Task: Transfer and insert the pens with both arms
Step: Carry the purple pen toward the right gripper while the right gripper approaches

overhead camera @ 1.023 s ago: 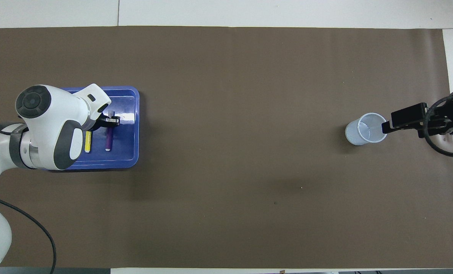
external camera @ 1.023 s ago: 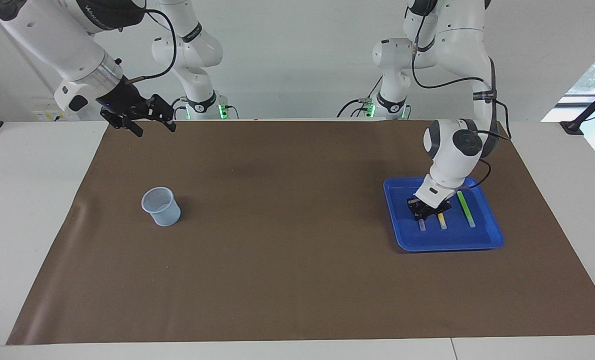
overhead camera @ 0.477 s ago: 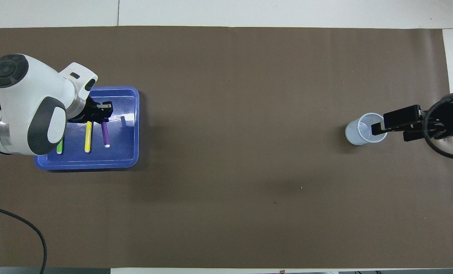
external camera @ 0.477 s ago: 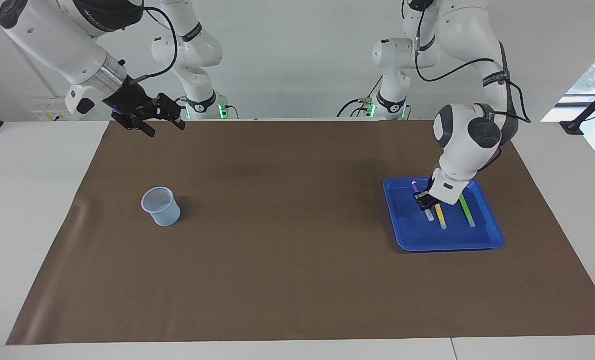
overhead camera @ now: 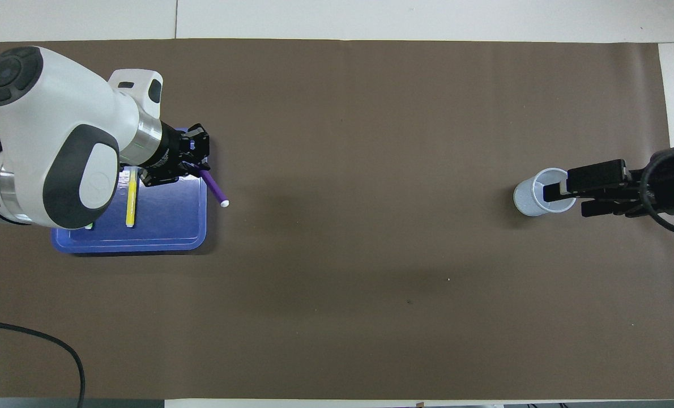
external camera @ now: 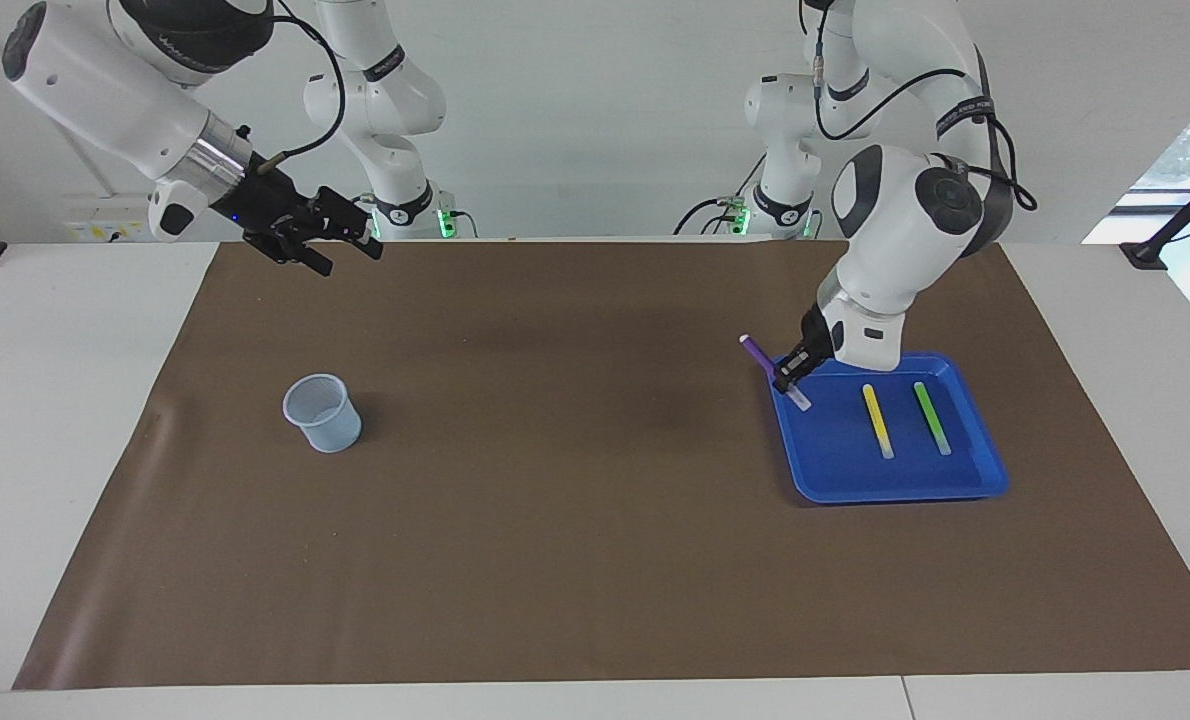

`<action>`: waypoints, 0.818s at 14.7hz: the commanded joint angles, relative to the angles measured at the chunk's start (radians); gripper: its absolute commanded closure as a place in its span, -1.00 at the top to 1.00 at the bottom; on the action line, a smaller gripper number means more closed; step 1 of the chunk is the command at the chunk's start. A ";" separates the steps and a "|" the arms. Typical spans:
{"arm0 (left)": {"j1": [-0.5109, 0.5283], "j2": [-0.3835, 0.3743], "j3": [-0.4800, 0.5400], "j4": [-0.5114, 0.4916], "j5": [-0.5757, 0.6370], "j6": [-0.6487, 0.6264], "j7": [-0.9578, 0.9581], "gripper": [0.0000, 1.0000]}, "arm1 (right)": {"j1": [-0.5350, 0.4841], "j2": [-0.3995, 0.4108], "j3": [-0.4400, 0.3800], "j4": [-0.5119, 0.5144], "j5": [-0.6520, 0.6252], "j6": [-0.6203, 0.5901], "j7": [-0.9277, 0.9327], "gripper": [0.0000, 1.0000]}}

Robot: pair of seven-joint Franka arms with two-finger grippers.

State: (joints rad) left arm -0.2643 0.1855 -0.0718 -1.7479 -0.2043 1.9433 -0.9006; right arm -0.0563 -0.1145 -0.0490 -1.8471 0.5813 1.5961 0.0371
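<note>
Two slim pens, yellow (external camera: 876,419) and green (external camera: 931,416), lie in the blue plastic tray (external camera: 890,481); the left end effector (external camera: 787,377) grips the purple pen (external camera: 773,371) tilted above the tray's edge. The right end effector (external camera: 337,252) hangs wide open, empty.

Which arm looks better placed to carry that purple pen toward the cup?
The left. Its gripper already grips the purple pen above the tray's edge; the right gripper hangs open, empty, near the cup.

White jointed arms (external camera: 895,240) with grey-black joint caps, black cables, black hands.
</note>
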 commanded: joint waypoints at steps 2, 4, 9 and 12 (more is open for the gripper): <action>-0.119 0.026 0.010 0.021 -0.038 0.100 -0.323 -1.00 | -0.004 -0.070 0.008 -0.107 0.164 0.080 0.038 1.00; -0.173 0.026 0.012 0.019 -0.070 0.159 -0.459 -1.00 | 0.018 -0.097 0.017 -0.200 0.247 0.186 0.043 1.00; -0.269 0.048 0.012 0.045 -0.164 0.314 -0.719 -1.00 | 0.157 -0.058 0.017 -0.308 0.432 0.382 0.012 1.00; -0.326 0.049 0.012 0.045 -0.164 0.385 -0.816 -1.00 | 0.243 -0.011 0.017 -0.314 0.536 0.490 0.024 1.00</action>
State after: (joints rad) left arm -0.5473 0.2153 -0.0746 -1.7283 -0.3469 2.2903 -1.6549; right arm 0.1490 -0.1476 -0.0309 -2.1506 1.0350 2.0354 0.0667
